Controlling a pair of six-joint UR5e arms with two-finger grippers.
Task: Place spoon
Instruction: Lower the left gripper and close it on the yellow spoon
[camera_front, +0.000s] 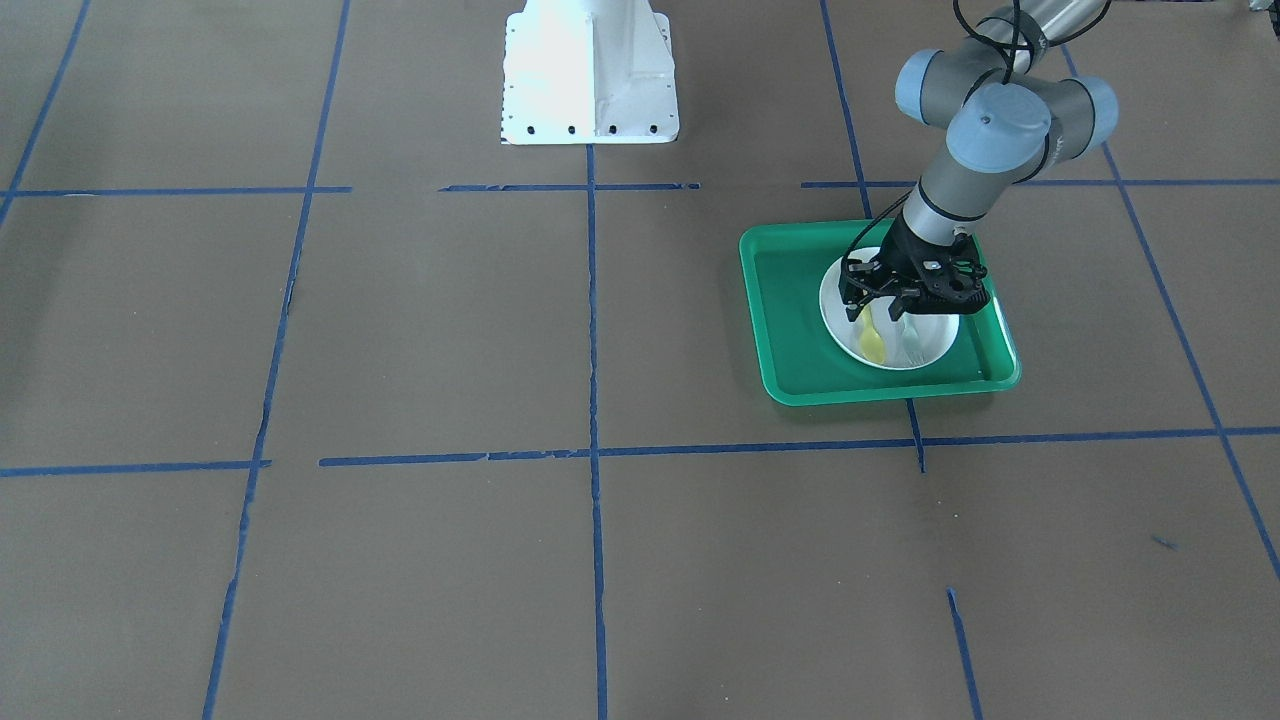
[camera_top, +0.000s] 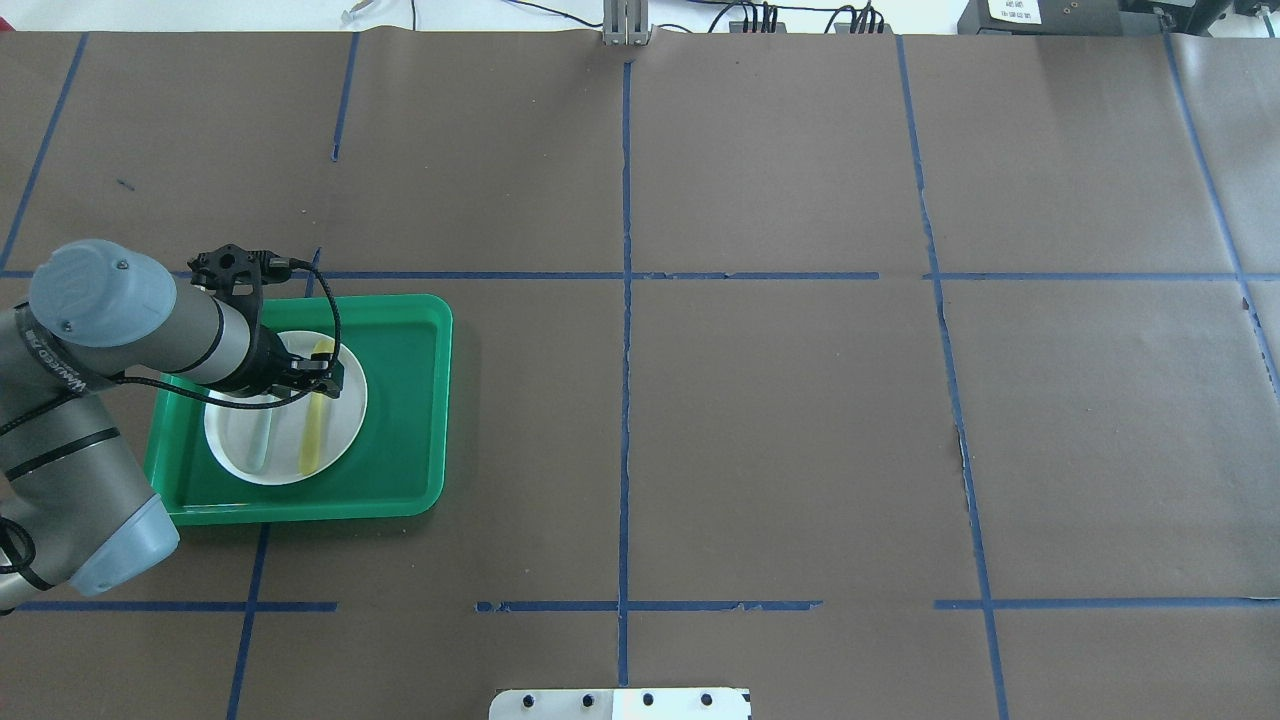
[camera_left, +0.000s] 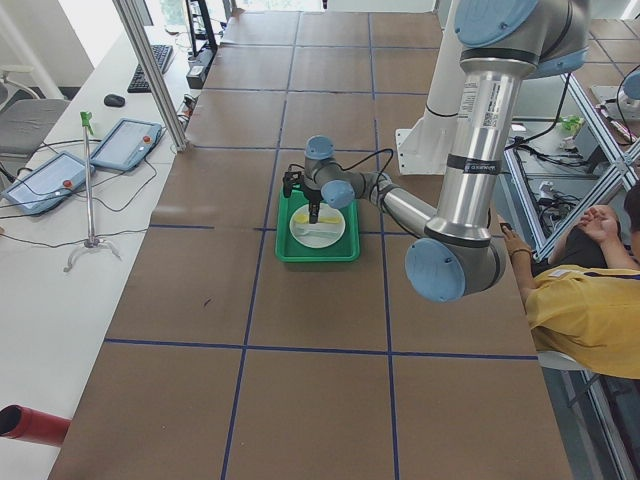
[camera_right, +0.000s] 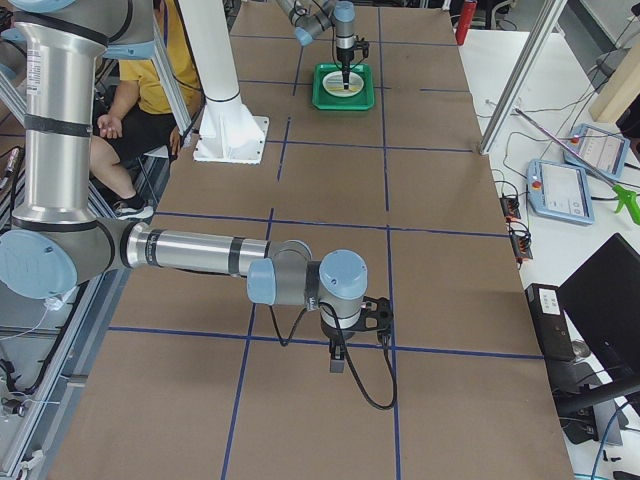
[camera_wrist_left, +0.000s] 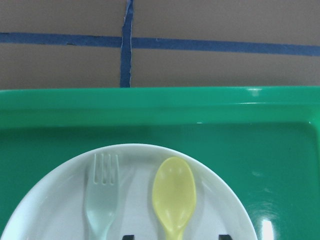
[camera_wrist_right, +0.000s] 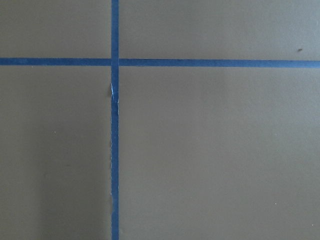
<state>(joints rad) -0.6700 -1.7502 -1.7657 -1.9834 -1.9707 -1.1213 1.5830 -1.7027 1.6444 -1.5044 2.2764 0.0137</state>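
Our left gripper straddles the spoon handle, spread; closing off-centre, we might clip the fork or skid the plate.

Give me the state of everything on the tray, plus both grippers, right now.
spoon: lying flat on the plate, not gripped.
fork: lying flat on the plate, alongside the spoon.
plate: sitting in the tray, holding both utensils.
tray: flat on the table.
left gripper: open, with a fingertip on either side of the spoon's handle.
right gripper: over bare table, far from the tray; cannot tell whether open or shut.
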